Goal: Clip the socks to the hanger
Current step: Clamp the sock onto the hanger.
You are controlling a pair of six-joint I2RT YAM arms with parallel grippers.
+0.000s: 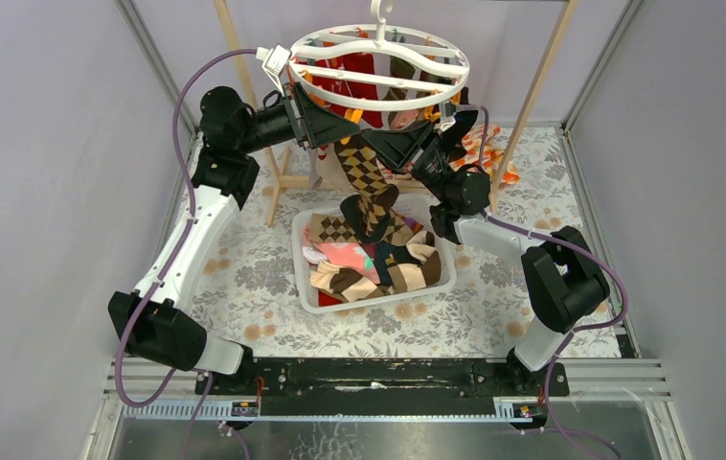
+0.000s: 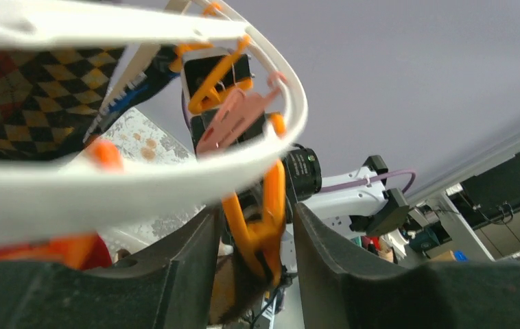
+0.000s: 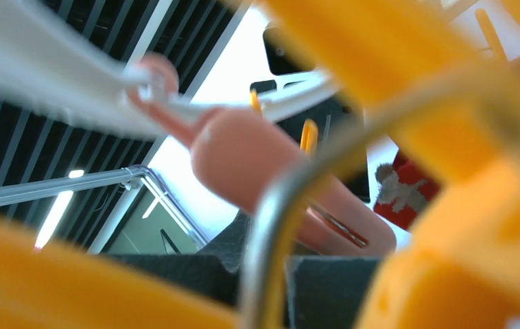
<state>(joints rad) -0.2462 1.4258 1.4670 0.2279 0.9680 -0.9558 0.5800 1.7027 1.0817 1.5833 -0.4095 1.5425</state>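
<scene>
Limp, light sock (image 1: pixel 364 177): we take its 12 o'clock cuff; left end effector (image 2: pixel 254 274) spread astride clip (image 2: pixel 264 226), right end effector (image 1: pixel 383 144) indeterminate.

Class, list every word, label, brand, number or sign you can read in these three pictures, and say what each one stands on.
No text can be read in any of the three views.
Stickers on the rail below the arms: too small to read.
Hanger and socks: no lettering shows.
</scene>
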